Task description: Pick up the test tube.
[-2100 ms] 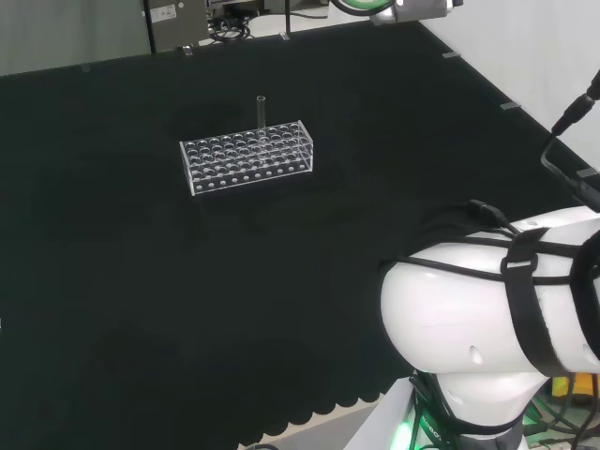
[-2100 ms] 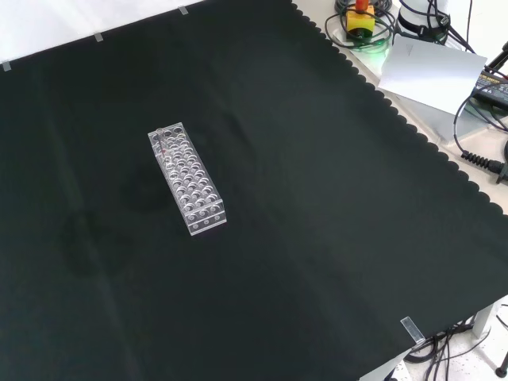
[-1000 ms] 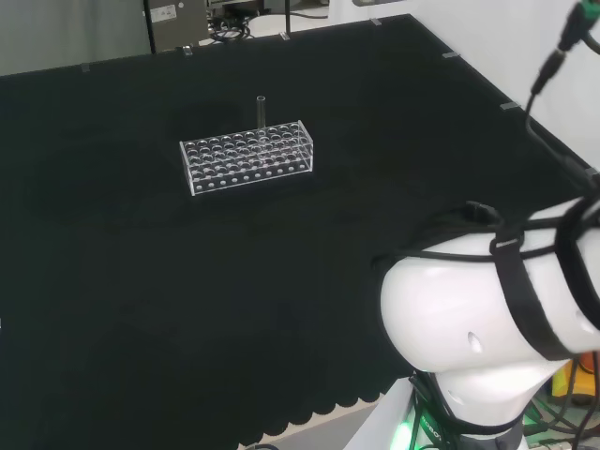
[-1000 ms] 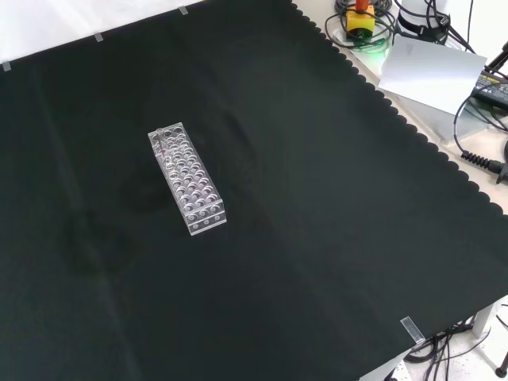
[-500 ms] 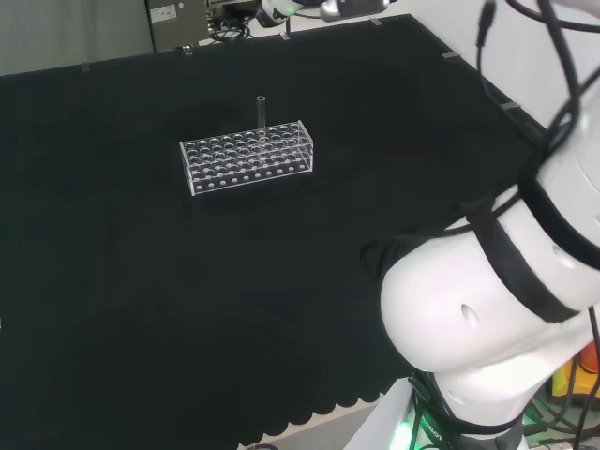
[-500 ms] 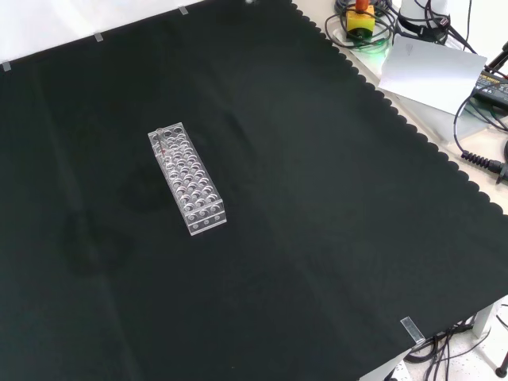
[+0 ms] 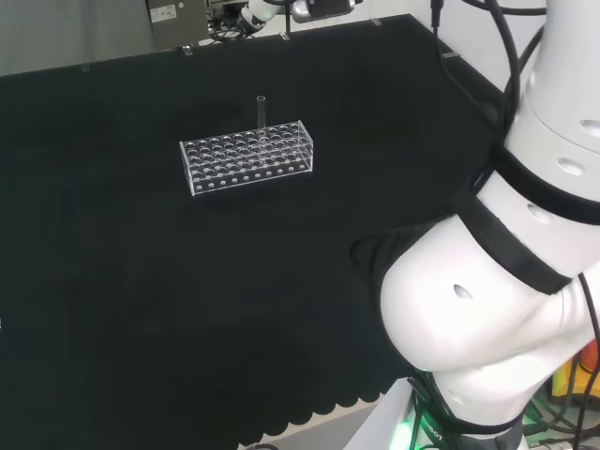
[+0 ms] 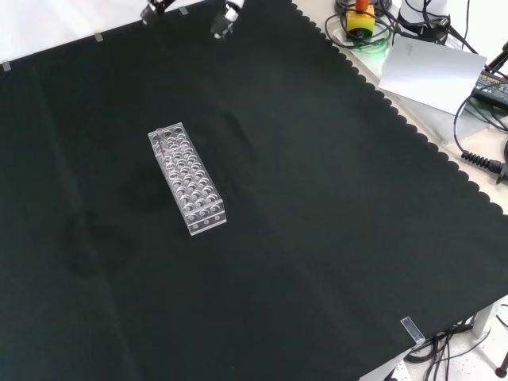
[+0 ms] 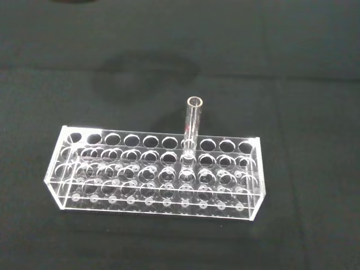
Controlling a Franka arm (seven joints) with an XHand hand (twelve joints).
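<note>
A clear test tube (image 9: pixel 193 125) stands upright in a back-row hole of the clear rack (image 9: pixel 157 172), out in the middle of the surface (image 8: pixel 333 206). The hand (image 8: pixel 225 17) hangs at the surface's far edge, well apart from the rack; I cannot tell how its fingers are set.

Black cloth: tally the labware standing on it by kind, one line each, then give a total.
Test tube: 1
Clear rack: 1
Total: 2
</note>
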